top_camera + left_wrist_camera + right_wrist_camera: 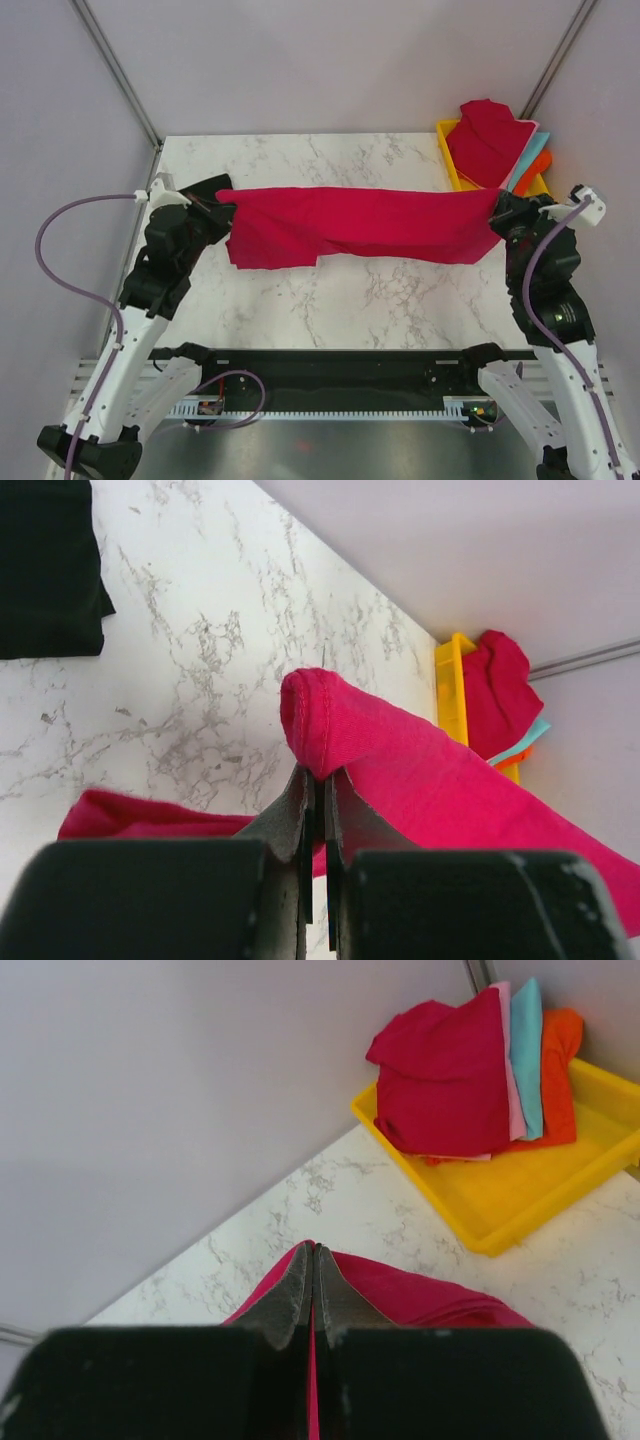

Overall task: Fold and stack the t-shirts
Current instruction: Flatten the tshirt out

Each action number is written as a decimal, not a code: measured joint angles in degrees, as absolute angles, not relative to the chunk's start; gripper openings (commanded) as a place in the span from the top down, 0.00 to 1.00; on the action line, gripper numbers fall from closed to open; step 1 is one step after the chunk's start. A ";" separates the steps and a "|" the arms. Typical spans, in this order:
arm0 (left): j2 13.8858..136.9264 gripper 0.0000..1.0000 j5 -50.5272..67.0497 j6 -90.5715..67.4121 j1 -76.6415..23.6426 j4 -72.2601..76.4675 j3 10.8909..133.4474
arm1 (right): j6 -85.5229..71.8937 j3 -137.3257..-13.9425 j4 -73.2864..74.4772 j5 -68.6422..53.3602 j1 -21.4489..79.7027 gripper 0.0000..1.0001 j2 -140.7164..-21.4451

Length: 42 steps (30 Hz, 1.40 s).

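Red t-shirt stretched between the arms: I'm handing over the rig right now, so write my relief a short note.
Left gripper: shut on the left end of the red t-shirt.
Right gripper: shut on its right end.
The shirt is held stretched above the table.
Yellow tray, far right: pile of shirts, red on top, teal and orange beneath.
Black cloth lies on the table near the left arm.
Done: shirt picked up and spread. Left: fold it, stack it, then the pile.

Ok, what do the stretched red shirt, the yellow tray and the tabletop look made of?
Red t-shirt: soft woven or knit cloth, matte; it sags, creases and shows a stitched seam. Yellow tray: probably rigid plastic, smooth with slight sheen and a moulded rim. Table: white marble look with grey veins; stone or printed laminate, cannot tell.
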<state>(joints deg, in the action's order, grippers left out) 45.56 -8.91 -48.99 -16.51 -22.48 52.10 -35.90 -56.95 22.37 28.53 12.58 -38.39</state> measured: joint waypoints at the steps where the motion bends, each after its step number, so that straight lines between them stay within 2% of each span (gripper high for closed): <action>1: 44.34 0.98 -8.88 -48.99 -16.51 -22.76 52.12 | -35.66 -57.28 22.98 28.82 12.58 1.00 -36.73; 5: 42.96 0.98 -8.95 -48.93 -16.51 -24.99 52.53 | -35.11 -58.41 24.27 29.91 12.58 1.00 -33.82; 8: 46.22 0.98 -8.99 -48.56 -16.45 -26.83 54.43 | -35.20 -59.00 24.12 30.09 12.58 1.00 -36.82; 14: 64.60 0.98 -3.22 -49.10 -9.50 -23.38 55.57 | -38.85 -58.96 19.99 29.02 12.40 1.00 -58.15; 16: 72.49 0.88 0.71 -49.76 -5.37 -20.21 54.28 | -41.04 -60.16 19.07 27.38 11.64 0.97 -68.14; 17: 76.12 0.50 2.09 -50.00 -3.70 -18.79 53.67 | -42.30 -61.60 18.96 26.00 10.79 0.87 -73.32; 18: 79.07 0.25 3.25 -49.98 -2.35 -17.80 53.19 | -43.07 -63.02 18.68 24.99 10.07 0.58 -76.99; 19: 81.52 0.14 4.05 -50.11 -1.43 -17.47 53.06 | -44.36 -65.04 18.68 23.53 9.04 0.13 -81.21; 20: 83.20 0.09 5.04 -50.19 -0.97 -17.23 53.15 | -45.23 -67.09 18.79 22.11 8.19 0.10 -84.60; 21: 84.44 0.01 5.85 -50.28 -0.91 -17.21 53.47 | -45.23 -68.97 18.76 20.86 7.53 0.11 -87.11; 26: 83.59 0.03 7.64 -50.30 -2.09 -16.12 53.93 | -46.41 -67.96 16.16 16.73 6.59 0.22 -86.96; 29: 79.48 0.05 5.67 -50.15 -4.05 -16.80 53.93 | -46.24 -61.39 14.52 15.99 6.83 0.25 -82.11; 32: 73.73 0.13 1.50 -49.95 -6.96 -17.61 53.01 | -45.17 -54.92 14.09 15.75 6.90 0.28 -77.91; 36: 67.07 0.16 -2.87 -49.93 -9.15 -18.70 49.76 | -44.73 -47.16 12.64 14.52 7.22 0.30 -74.22; 42: 67.53 0.19 -6.15 -49.89 -9.15 -22.92 45.10 | -44.97 -39.92 7.94 14.06 10.22 0.34 -72.90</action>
